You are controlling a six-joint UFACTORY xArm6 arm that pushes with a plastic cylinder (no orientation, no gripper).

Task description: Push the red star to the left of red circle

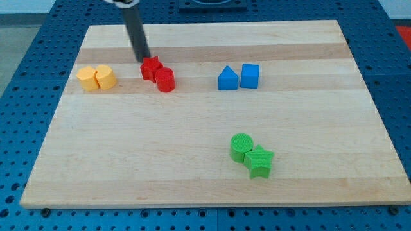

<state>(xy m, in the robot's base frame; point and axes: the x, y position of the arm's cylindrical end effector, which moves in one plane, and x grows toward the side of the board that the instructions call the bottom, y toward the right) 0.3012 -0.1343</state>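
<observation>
Green star [260, 161]; my tip [145, 59] against red star [151, 67].

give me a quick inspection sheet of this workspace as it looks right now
surface: pale wooden board, flat, lying on a blue perforated table.
job's things: red star touching the red circle, the star at the circle's upper left.
clutter: two yellow blocks touching, at the view's left; blue blocks, a pointed one and a cube, side by side at the view's right; green circle touching a green star near the view's bottom.
grippers: none; my tip sits at the red star's upper-left edge, contact cannot be told.
cables: nothing seen.
surroundings: dark shapes at the view's top edge, too cropped to identify.
</observation>
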